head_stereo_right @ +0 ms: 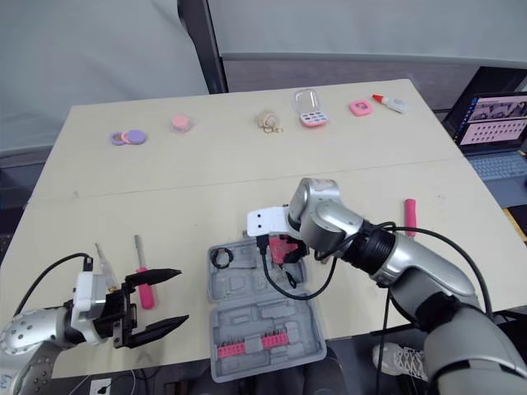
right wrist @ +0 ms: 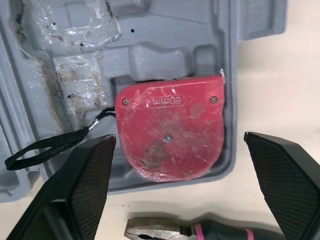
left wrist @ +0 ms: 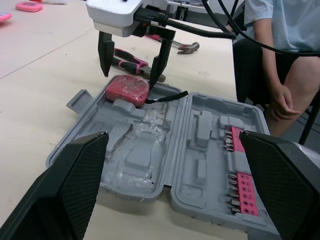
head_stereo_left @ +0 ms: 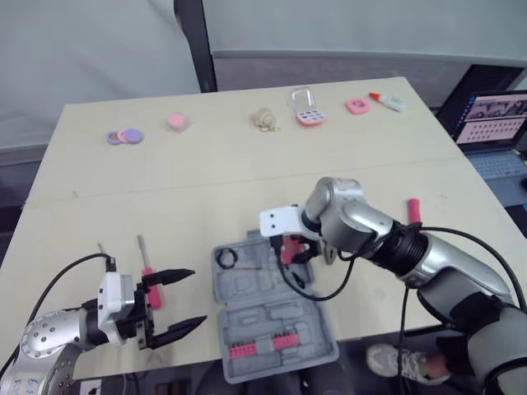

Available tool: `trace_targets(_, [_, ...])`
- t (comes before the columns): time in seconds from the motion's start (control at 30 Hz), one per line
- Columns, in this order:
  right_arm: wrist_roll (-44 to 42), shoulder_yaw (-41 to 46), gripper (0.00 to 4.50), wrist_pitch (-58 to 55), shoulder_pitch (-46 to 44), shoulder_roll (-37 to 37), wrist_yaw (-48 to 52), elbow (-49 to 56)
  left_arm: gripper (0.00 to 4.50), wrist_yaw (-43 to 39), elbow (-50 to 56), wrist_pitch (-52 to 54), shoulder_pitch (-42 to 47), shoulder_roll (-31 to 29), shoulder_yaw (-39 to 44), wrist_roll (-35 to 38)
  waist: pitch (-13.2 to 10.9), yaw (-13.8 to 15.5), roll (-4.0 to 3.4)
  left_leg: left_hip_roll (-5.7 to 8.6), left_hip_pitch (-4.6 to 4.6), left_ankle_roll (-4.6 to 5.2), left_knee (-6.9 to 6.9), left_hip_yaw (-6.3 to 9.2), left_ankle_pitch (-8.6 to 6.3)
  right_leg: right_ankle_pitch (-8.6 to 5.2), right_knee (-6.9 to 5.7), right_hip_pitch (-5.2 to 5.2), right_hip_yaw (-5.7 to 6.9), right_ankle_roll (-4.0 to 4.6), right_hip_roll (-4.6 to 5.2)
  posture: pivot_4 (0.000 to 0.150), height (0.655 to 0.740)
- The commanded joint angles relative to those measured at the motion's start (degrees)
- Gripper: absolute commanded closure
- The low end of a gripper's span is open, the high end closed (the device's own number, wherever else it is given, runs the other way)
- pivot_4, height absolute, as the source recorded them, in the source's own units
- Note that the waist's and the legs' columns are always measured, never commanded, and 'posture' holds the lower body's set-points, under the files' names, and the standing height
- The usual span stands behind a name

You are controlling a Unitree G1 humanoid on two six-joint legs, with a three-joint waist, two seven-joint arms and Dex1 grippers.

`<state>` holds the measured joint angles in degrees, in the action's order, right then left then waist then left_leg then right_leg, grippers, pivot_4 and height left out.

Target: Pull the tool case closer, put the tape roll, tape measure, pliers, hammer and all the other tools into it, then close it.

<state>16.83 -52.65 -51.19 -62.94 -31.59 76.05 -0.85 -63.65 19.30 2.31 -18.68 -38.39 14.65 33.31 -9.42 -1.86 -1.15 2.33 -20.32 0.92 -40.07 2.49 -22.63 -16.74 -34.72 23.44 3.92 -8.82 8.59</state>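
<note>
Bright, even indoor light falls from overhead across my table [head_stereo_left: 206, 181], leaving only short, soft shadows: a thin dark rim under the open tool case [left wrist: 150, 165] and a faint band beside the pliers [right wrist: 165, 231]. Crinkled clear film [right wrist: 75, 25] in the case's tray catches white glints, and the scuffed red tape measure [right wrist: 170, 132] carries a dull sheen. Pale highlights run along the silver shell of my right arm [head_stereo_left: 362, 218]. At the table's right a laptop [head_stereo_left: 494, 123] screen glows. The black fingers [left wrist: 70, 190] of my left gripper [left wrist: 174, 135] soak up the light, nearly featureless.

Beige table [head_stereo_left: 247, 164], grey wall [head_stereo_left: 82, 49] behind, black post [head_stereo_left: 193, 41], laptop [head_stereo_left: 494, 123] at right.
</note>
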Motion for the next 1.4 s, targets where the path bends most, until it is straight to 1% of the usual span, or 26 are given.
trace_targets(0.03, [-0.7,4.6,0.09,0.2,-1.5,-2.1,0.9,4.6,0.00,-0.7,-0.6,-1.4,0.5,0.4,-0.1,-0.3,0.0,0.0,0.00,0.00,0.00,0.00,0.00,0.00,0.00,0.00,0.01,0.00,0.00,0.00,0.01,0.150,0.7400])
trace_targets(0.13, [-5.0,11.4,0.09,1.5,2.7,-4.7,0.3,8.4,0.00,-0.8,-0.9,-1.6,1.1,0.7,-0.2,-0.3,0.0,0.2,0.00,0.00,-0.01,0.00,0.00,0.00,0.00,0.00,0.02,0.00,0.01,0.00,0.00,0.150,0.7400])
trace_targets(0.27, [-11.7,21.0,0.09,5.2,12.2,-6.8,-0.8,11.5,0.00,-0.7,-1.4,-2.0,1.4,1.1,-0.4,-0.5,0.0,0.3,0.06,0.00,-0.01,0.00,0.00,0.01,0.00,0.00,0.07,-0.06,0.05,0.00,0.00,0.150,0.7400])
trace_targets(0.33, [-16.0,26.4,0.09,7.2,16.8,-6.6,-1.1,12.5,0.00,-0.7,-1.5,-2.1,1.4,1.2,-0.4,-0.5,0.0,0.3,0.07,0.00,-0.01,0.00,-0.01,-0.02,0.00,0.00,0.08,-0.07,0.04,0.00,0.02,0.150,0.7400])
trace_targets(0.43, [-21.7,33.3,0.92,6.6,21.0,-5.0,-2.5,12.3,0.00,-0.8,-1.5,-2.1,1.5,1.3,-0.5,-0.5,0.0,0.2,0.07,-0.02,-0.01,0.00,-0.01,-0.11,0.00,0.00,0.10,-0.07,0.05,0.00,0.00,0.150,0.7400])
trace_targets(0.5, [-26.1,38.0,1.85,7.8,24.1,-3.4,-3.6,12.4,0.00,-0.8,-1.5,-2.1,1.4,1.3,-0.6,-0.6,0.0,0.2,0.07,-0.06,0.00,0.00,-0.01,-0.15,0.00,0.00,0.10,-0.06,0.05,0.00,-0.02,0.150,0.7400])
trace_targets(0.63, [-31.3,43.3,3.95,11.7,29.9,-1.2,-5.3,11.7,0.00,-0.8,-1.2,-2.0,1.1,1.3,-0.6,-0.4,0.0,0.2,0.07,-0.08,0.02,0.00,0.02,-0.12,0.00,0.00,0.08,-0.06,0.14,0.00,-0.02,0.150,0.7400])
trace_targets(0.67, [-32.1,44.5,4.33,13.6,31.3,-0.4,-6.1,11.1,0.00,-0.8,-1.0,-2.0,0.9,1.3,-0.6,-0.4,0.0,0.3,0.08,-0.07,0.01,0.00,0.01,-0.13,0.00,0.00,0.09,-0.07,0.14,0.00,-0.01,0.150,0.7400])
trace_targets(0.7, [-32.1,44.7,4.47,15.6,32.4,-0.1,-6.5,10.2,0.00,-0.8,-0.9,-2.0,0.7,1.2,-0.5,-0.3,0.0,0.3,0.08,-0.06,0.02,0.00,0.01,-0.11,0.00,0.00,0.09,-0.09,0.14,0.00,0.00,0.150,0.7400])
trace_targets(0.8, [-31.2,44.2,4.47,20.2,34.5,0.3,-7.8,7.8,0.00,-1.0,-0.7,-2.0,0.2,0.9,-0.1,-0.2,0.0,0.3,0.07,-0.03,0.02,0.00,-0.04,-0.14,0.00,0.00,0.09,-0.11,0.13,0.00,0.02,0.150,0.7400])
trace_targets(0.97, [-29.7,43.4,4.47,28.8,35.5,2.2,-10.7,1.3,0.00,-1.0,-0.3,-1.7,-0.5,0.4,0.7,0.1,0.0,0.2,0.07,-0.05,0.04,0.00,-0.02,-0.15,0.00,0.00,0.08,-0.10,0.13,0.00,-0.01,0.150,0.7400])
trace_targets(1.1, [-30.4,42.1,4.47,28.5,35.3,1.9,-9.5,-1.1,0.00,-1.1,0.0,-1.6,-0.9,0.0,1.5,0.4,0.0,0.3,0.07,-0.04,0.04,0.00,-0.02,-0.14,0.00,0.00,0.08,-0.11,0.13,0.00,0.00,0.150,0.7400])
trace_targets(1.2, [-31.2,41.9,3.71,28.3,35.4,2.2,-9.6,-0.6,0.00,-1.1,0.0,-1.7,-1.2,-0.1,1.8,0.6,0.0,0.3,0.07,-0.05,0.04,0.00,-0.02,-0.14,0.00,0.00,0.09,-0.11,0.14,0.00,0.00,0.150,0.7400])
trace_targets(1.3, [-29.1,41.7,2.30,30.3,34.9,2.9,-12.5,-1.4,0.00,-1.1,0.3,-1.5,-1.3,-0.2,1.9,0.7,0.0,0.3,0.07,-0.06,0.04,0.00,-0.02,-0.14,0.00,0.00,0.09,-0.11,0.14,0.00,0.00,0.150,0.7400])
trace_targets(1.4, [-28.9,41.4,2.30,31.3,34.8,2.9,-12.3,-2.5,0.00,-1.0,0.3,-1.4,-1.1,-0.3,1.8,0.7,0.0,0.3,0.07,-0.05,0.04,0.00,-0.03,-0.13,0.00,0.00,0.09,-0.11,0.14,0.00,0.00,0.150,0.7400])
